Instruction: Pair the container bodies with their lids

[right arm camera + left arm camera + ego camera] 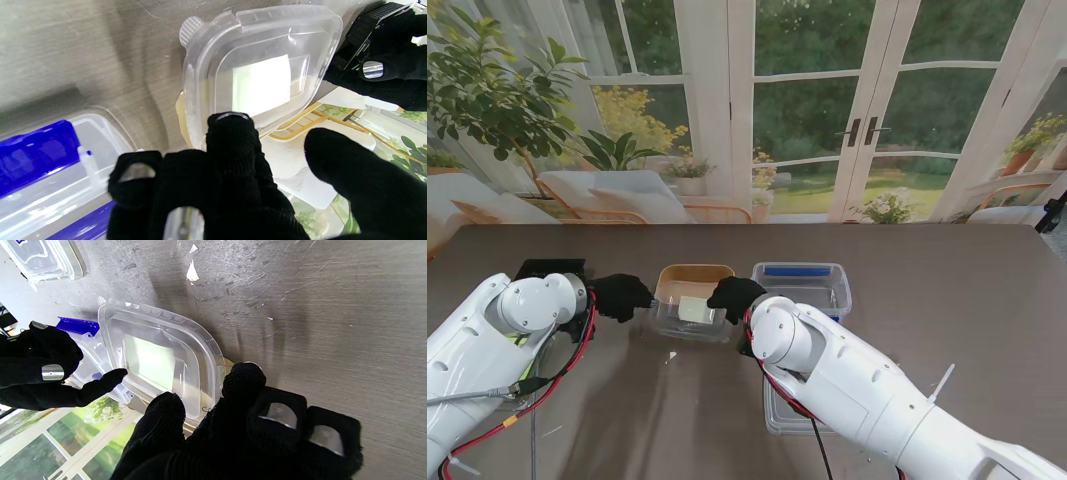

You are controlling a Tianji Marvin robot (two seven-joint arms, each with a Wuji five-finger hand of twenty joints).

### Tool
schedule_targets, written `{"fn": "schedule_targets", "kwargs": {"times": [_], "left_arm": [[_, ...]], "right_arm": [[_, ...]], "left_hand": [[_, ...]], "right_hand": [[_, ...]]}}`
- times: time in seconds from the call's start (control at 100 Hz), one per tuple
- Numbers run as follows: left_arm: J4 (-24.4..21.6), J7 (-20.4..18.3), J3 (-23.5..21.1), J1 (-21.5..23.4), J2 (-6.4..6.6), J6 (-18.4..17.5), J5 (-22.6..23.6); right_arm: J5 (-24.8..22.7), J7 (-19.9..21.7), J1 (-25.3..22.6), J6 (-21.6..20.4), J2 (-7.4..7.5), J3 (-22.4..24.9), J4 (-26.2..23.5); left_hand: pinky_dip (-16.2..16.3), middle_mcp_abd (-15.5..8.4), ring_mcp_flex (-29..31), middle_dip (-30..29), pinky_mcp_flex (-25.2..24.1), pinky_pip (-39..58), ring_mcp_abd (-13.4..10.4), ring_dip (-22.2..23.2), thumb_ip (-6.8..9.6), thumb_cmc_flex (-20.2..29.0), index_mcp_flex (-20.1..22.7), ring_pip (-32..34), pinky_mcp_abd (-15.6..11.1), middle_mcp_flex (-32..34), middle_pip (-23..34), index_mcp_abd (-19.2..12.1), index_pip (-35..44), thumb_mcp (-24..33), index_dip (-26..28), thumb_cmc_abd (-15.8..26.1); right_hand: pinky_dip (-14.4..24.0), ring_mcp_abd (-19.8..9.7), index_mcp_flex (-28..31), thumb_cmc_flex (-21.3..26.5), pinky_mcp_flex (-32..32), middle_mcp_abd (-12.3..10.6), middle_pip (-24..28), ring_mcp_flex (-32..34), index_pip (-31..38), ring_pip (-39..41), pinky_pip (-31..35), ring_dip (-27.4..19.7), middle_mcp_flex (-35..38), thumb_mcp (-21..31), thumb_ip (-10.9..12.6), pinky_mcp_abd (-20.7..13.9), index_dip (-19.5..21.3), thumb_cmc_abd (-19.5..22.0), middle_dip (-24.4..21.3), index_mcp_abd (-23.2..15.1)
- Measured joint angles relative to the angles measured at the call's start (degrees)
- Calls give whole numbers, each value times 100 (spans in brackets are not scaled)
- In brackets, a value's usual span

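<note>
No text, brand, number or sign could be read anywhere. The clear lid (692,312) carried a pale square patch that looked like a label, but nothing on it was legible.

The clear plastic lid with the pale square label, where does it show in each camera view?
Stand view: clear plastic lid at centre, between both robot hands.
Left wrist: centre-left.
Right wrist: upper centre.
Shared landmark: blue-clipped clear box.
</note>
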Motion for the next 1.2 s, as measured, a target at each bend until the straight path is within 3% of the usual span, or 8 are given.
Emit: {"fn": "schedule_targets", "kwargs": {"times": [0.59, 1.2], "left_arm": [[-133, -37, -98, 78, 4, 202, 121], [42, -40, 6, -79, 0, 229, 84]], "right_arm": [[96, 69, 510, -124, -261, -369, 634], [138, 113, 842, -268, -492, -571, 1188]], "left_hand": [[1, 0, 0, 0, 0, 0, 0, 0, 0, 0, 0, 0, 0, -1, 0, -12, 0, 0, 66, 0], [1, 0, -1, 0, -1, -1, 0, 0, 0, 0, 0, 0, 0, -1, -1, -68, -1, 0, 2, 0]], "right_hand": [[-2, 1, 0, 0, 0, 0, 0, 0, 9, 0, 1, 0, 0, -2, 0, 1, 0, 0, 0, -91], [-2, 1, -1, 0, 0, 0, 0, 0, 6, 0, 1, 0, 0, -4, 0, 1, -9, 0, 0, -263]]}}
